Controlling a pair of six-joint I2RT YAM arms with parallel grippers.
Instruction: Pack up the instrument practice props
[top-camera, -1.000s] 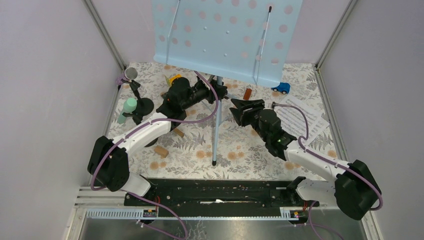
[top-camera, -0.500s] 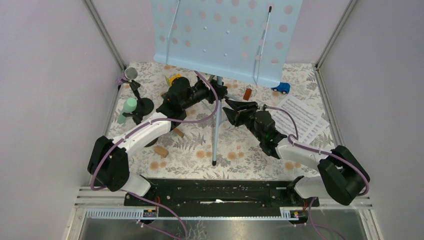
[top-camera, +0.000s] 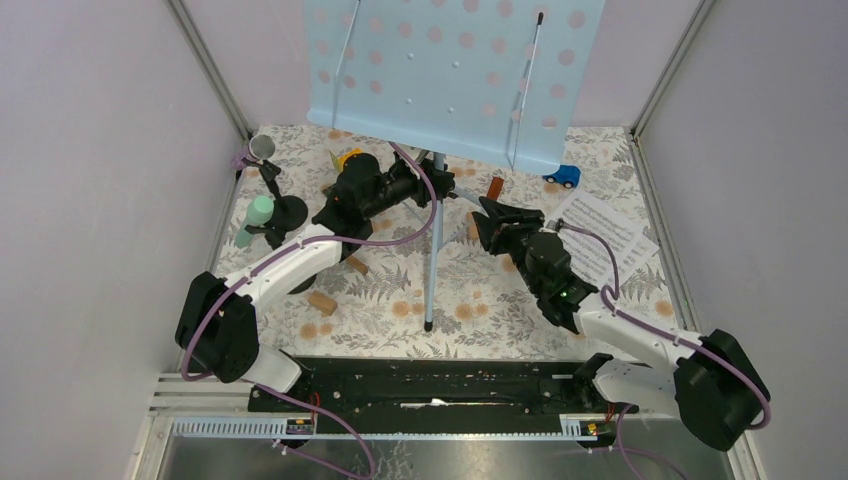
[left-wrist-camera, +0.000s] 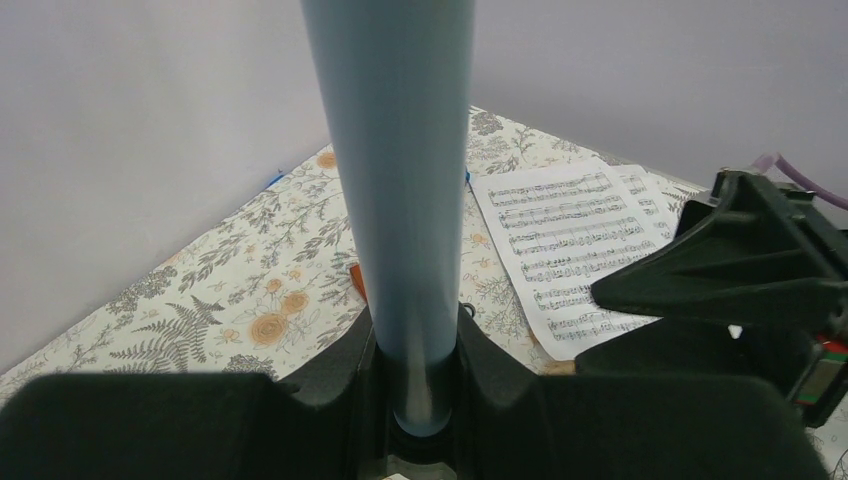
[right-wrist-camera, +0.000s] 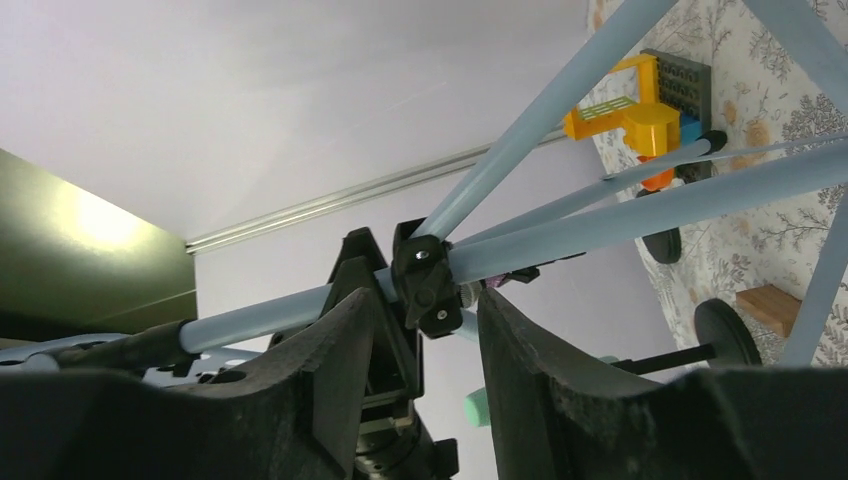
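Observation:
The pale blue perforated music rack (top-camera: 450, 70) stands on its tripod at the back, with its pole (top-camera: 432, 250) running down the middle. My left gripper (top-camera: 440, 190) is shut on that pole (left-wrist-camera: 400, 180), which fills the gap between its jaws. To the pole's right, my right gripper (top-camera: 488, 221) is open. In the right wrist view its fingers (right-wrist-camera: 340, 370) flank the black tripod hub (right-wrist-camera: 428, 282). White sheet-music pages (top-camera: 605, 238) lie at the right. The grey-headed microphone (top-camera: 258, 150) and the mint-green microphone (top-camera: 255, 215) sit in black round-based holders (top-camera: 290, 212) at the left.
A small blue toy car (top-camera: 563, 176) sits behind the pages. Brown wooden blocks (top-camera: 322, 302) lie near the left arm, with another block (top-camera: 495, 187) by the pole. An orange-yellow toy (right-wrist-camera: 640, 115) lies beyond the tripod legs. Walls close in left, right and back.
My right gripper swung left toward the pole, then came back right, its jaws a little narrower. The left gripper has kept its hold on the pole without moving.

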